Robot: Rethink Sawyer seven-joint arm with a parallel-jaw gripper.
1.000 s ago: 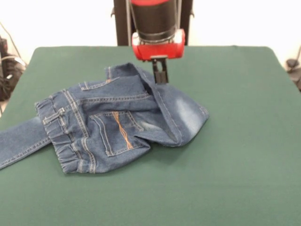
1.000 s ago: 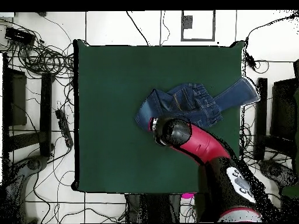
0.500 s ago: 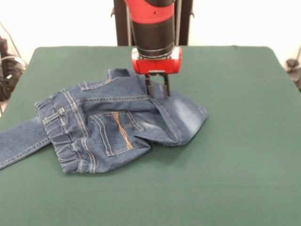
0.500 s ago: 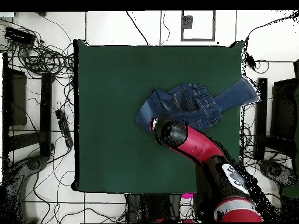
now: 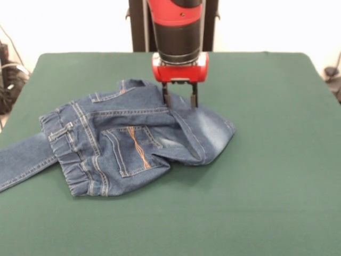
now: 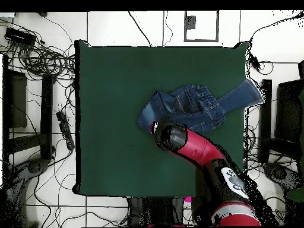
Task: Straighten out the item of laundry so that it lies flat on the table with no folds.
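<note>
The gripper [image 5: 179,102] is being held upright over the jeans [image 5: 133,138], its two fingers [image 5: 167,99] spread apart and pointing straight down. Nothing is being gripped between them. The fingertips are being rested on, or held just above, the denim where the far edge of the folded-over leg meets the seat; which of the two cannot be told. A ridge of cloth is being straddled by the open fingers, and this is judged to be a stance for pinching that ridge, so that the doubled leg can be drawn out.

Taking the gripper as the landmark, the folded leg is being seen just in front of it, doubled back over the seat, its rounded bend lying to the front and right. The back pocket [image 5: 133,149] with orange stitching is lying in front and to the left, and the gathered waistband [image 5: 69,154] farther left again. The other leg [image 5: 24,160] is being carried off well to the left, past the edge of the table [image 5: 266,176] in the front view. In the overhead view the fingers are being hidden beneath the gripper's own body.

Counted: one gripper, two fingers, one pair of jeans, two legs, one pocket plainly showing, one table.
</note>
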